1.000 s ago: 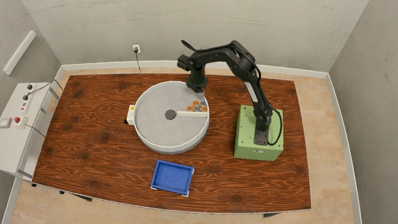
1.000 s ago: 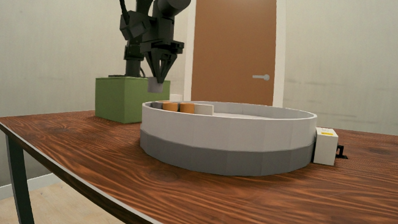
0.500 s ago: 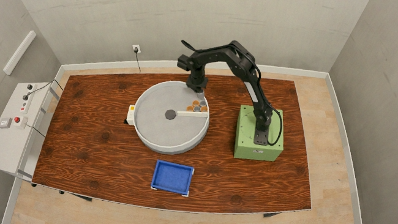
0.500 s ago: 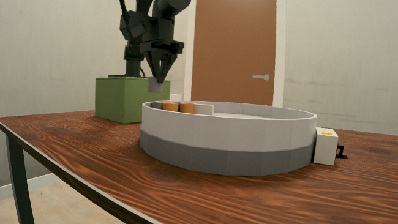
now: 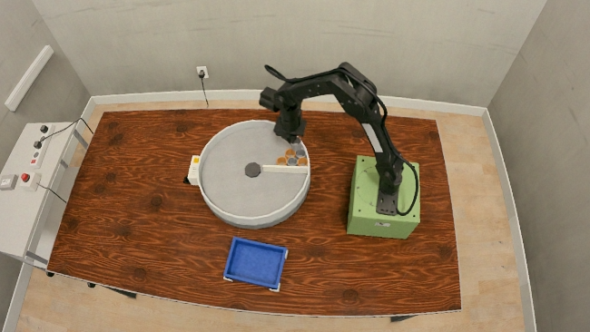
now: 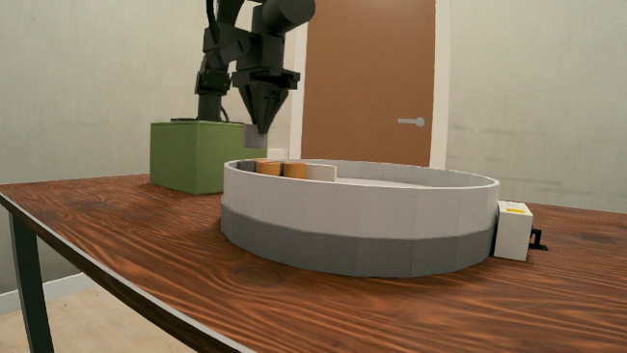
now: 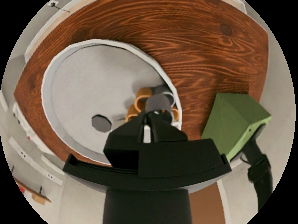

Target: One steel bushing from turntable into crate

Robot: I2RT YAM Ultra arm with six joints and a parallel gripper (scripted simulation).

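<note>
Steel bushing hanging above the turntable, crate waiting at the near edge

The claw (image 5: 294, 140) (image 6: 262, 131) (image 7: 147, 113) is pinching a grey steel bushing (image 5: 296, 141) (image 6: 254, 136) (image 7: 159, 103) by its wall, holding it over the turntable (image 5: 217, 218) (image 6: 362, 217) (image 7: 48, 112), toward the table's far edge. The blue crate (image 5: 256, 262) is sitting near the middle of the near edge, looking level in its corner guides (image 5: 275, 288).

That narrow grip may be leaving the bushing free to swivel or slip if the arm swings fast. Travelling low could be knocking it against the rim or the divider (image 5: 285, 169) (image 6: 322, 173), or disturbing the remaining bushings (image 5: 290, 159) (image 6: 281, 169) (image 7: 142, 100). Pressing on a crate wall while releasing could tilt it or push it out of its guides.

The exterior view is showing the air beneath the held bushing, which the top view is hardly revealing; only the top view is showing the crate.

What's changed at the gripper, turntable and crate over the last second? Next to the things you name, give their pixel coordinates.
The gripper (image 5: 290, 137) (image 6: 262, 131) (image 7: 147, 113) has shifted slightly left in the top view and right in the exterior view, carrying the grey bushing (image 6: 253, 137) (image 7: 159, 103) with it. Nothing was newly gripped or let go. The turntable (image 5: 254, 221) (image 6: 359, 212) (image 7: 46, 95), its divider (image 5: 285, 169) (image 6: 321, 173) and the crate (image 5: 229, 259) look unchanged.
</note>
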